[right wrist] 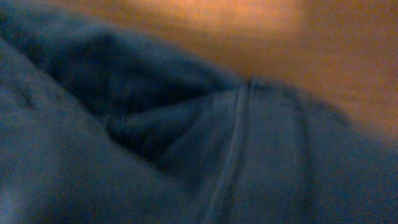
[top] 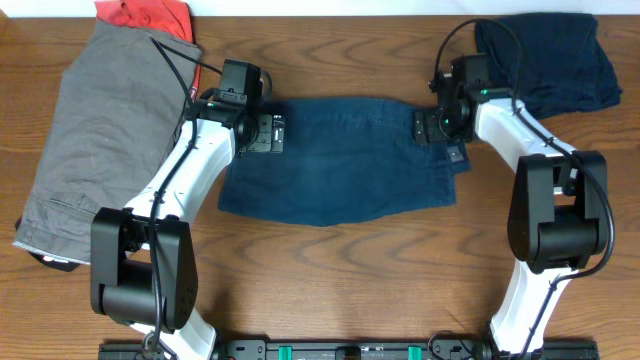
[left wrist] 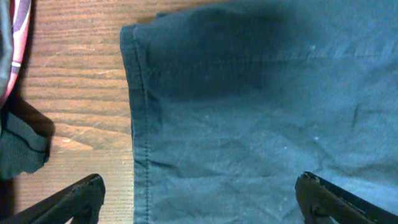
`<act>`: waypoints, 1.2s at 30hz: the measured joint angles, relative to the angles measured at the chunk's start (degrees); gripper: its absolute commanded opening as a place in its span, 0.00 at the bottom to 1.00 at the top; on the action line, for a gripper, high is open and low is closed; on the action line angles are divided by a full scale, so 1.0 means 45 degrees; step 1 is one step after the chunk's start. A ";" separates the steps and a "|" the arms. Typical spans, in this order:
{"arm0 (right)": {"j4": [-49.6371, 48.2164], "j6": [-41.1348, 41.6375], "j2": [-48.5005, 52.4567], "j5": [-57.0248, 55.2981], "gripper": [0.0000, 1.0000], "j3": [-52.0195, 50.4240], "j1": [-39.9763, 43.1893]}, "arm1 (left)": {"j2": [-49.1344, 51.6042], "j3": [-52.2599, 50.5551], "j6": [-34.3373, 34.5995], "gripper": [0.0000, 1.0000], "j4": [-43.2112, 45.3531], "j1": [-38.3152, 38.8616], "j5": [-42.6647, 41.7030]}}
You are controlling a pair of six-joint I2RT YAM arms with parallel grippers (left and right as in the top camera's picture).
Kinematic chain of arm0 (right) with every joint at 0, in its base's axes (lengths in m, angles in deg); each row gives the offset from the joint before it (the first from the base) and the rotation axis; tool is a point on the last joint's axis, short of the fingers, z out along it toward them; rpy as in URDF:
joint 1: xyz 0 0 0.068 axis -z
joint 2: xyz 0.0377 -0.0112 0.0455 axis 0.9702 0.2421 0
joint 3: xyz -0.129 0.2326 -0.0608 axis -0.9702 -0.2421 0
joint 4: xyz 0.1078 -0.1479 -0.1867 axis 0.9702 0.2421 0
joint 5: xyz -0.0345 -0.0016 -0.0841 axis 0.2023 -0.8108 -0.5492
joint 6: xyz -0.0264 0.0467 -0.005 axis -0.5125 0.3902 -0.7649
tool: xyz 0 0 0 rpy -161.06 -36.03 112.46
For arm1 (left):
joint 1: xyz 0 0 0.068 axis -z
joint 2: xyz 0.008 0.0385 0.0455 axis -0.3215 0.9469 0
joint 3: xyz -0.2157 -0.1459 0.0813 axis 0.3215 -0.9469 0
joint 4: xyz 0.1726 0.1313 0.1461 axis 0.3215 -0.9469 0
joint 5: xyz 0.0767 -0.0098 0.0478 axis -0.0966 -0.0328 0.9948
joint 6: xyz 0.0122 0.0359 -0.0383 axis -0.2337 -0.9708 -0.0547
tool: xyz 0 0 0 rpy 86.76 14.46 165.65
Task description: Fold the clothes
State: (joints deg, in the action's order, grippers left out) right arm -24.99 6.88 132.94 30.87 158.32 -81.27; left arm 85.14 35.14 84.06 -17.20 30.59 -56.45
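The dark blue denim shorts (top: pixel 340 155) lie flat across the middle of the table. My left gripper (top: pixel 262 132) hovers over their left hem. In the left wrist view its jaws (left wrist: pixel 199 180) are open and empty, one finger over bare wood and the other over the denim (left wrist: pixel 261 124). My right gripper (top: pixel 432 125) sits down on the shorts' right end. The right wrist view is blurred and filled with folded denim (right wrist: pixel 186 155). Its fingers are hidden there.
Grey-khaki shorts (top: pixel 100 130) lie at the far left with a red-orange garment (top: pixel 145 15) at their top. Their edges show in the left wrist view (left wrist: pixel 18 149). A dark navy garment (top: pixel 550 55) is bunched at the back right. Bare wood shows in front of the shorts.
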 measured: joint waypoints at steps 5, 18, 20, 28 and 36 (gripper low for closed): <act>0.2671 0.0272 -0.0209 0.0335 0.98 0.1603 0.0398 | 0.0257 0.0000 0.0063 0.72 -0.0194 -0.0029 -0.0092; 0.4352 0.1991 -0.1399 0.0928 0.72 0.2035 0.2176 | 0.2589 -0.0034 0.0782 0.06 -0.0044 -0.1943 -0.1598; 0.4352 0.1977 -0.1394 0.1350 0.73 0.2011 0.2268 | 0.2628 0.0000 0.0816 0.06 0.0019 -0.2225 -0.2069; 0.4070 0.1229 -0.1394 0.2540 0.79 0.1598 0.2361 | 0.2773 0.0005 0.0457 0.06 0.0092 -0.2885 -0.3653; 0.1851 0.0928 -0.1360 0.3211 0.79 -0.0481 0.2492 | 0.3157 0.0325 0.0345 0.06 0.0223 -0.2953 -0.4294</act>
State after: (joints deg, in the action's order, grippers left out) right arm -16.66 11.06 126.82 45.32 156.15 -70.05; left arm 99.34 36.61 85.61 -16.20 17.30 -75.77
